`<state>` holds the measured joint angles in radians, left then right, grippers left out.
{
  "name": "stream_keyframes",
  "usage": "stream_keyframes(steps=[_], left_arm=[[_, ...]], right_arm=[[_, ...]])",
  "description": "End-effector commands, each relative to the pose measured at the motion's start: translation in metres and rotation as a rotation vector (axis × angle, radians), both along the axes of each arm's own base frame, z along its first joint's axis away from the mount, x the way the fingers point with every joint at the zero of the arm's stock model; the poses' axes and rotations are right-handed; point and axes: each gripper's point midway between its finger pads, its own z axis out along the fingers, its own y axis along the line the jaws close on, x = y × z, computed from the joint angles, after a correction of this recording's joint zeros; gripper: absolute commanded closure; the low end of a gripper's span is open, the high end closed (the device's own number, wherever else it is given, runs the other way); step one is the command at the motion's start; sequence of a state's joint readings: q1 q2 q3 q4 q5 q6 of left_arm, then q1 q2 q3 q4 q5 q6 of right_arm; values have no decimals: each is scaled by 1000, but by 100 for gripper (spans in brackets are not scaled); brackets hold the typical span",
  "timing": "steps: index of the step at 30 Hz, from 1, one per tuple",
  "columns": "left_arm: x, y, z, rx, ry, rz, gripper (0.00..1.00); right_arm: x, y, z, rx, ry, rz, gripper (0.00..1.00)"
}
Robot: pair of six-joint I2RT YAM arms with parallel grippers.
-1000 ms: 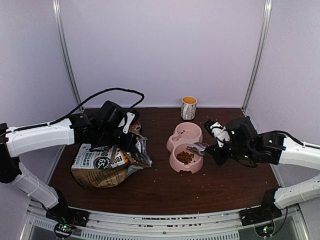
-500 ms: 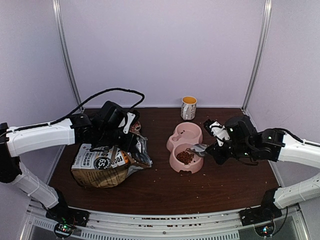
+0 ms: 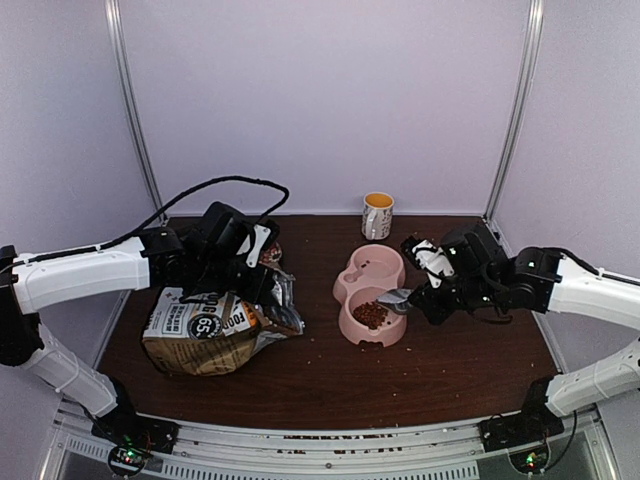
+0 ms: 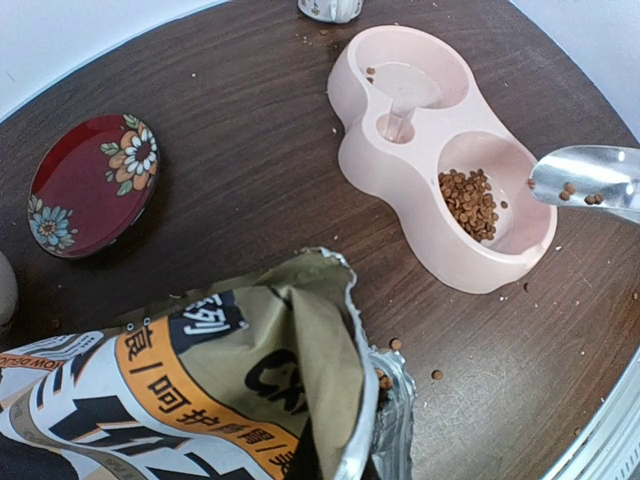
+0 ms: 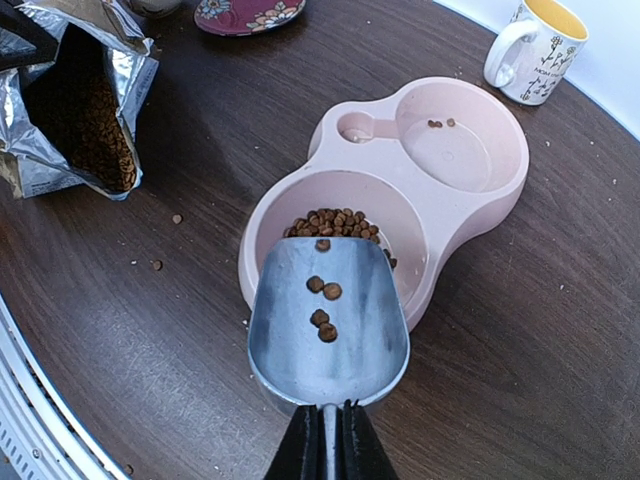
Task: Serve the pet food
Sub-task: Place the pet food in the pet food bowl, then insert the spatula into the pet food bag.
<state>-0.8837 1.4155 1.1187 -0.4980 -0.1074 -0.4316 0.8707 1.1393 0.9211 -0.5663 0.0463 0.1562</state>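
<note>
Colours and patterns on the table

Brown pet food (image 5: 335,222) is seen in a pale pink double bowl (image 4: 395,205) and on a silver scoop (image 5: 300,350). The paper bag (image 4: 230,370) is printed tan with an orange band and black-and-white lettering, and is lined in silver foil. A dark red saucer (image 4: 95,185) is decorated with white and bluish flowers. A white mug (image 5: 535,50) is marked with dark floral print and coloured yellow inside. The table (image 5: 520,330) is grained dark brown.

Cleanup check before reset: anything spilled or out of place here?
Yes: stray round brown kibble pellets lie scattered on the dark wooden table, around the pink plastic double bowl and by the mouth of the open tan paper bag.
</note>
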Motion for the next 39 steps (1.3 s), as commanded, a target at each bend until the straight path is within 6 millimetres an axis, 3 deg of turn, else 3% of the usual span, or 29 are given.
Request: stream_keyframes(steps=[1,14,20,26,35,39], left_arm=[[13,-24,46,-165,-118,-22,100],[11,-19,46,-128,-132,-37,100],[14,-27,47,-131,-141,-63,100],[13,-30,52,-130,-144,-79,100],[12,-25,60,-116,-116,-52,100],[10,-22,60,-119,-106,-45,100]], right_arm=[[3,3,8,-6,30,16,100],[-1,3,3,-131,136,86,100],[0,9,22,-103,79,132,100],[-4,37,45,-44,-77,269,100],[-15,104,83,110,-367,524,100],[-17,133,82,146,-400,614,100]])
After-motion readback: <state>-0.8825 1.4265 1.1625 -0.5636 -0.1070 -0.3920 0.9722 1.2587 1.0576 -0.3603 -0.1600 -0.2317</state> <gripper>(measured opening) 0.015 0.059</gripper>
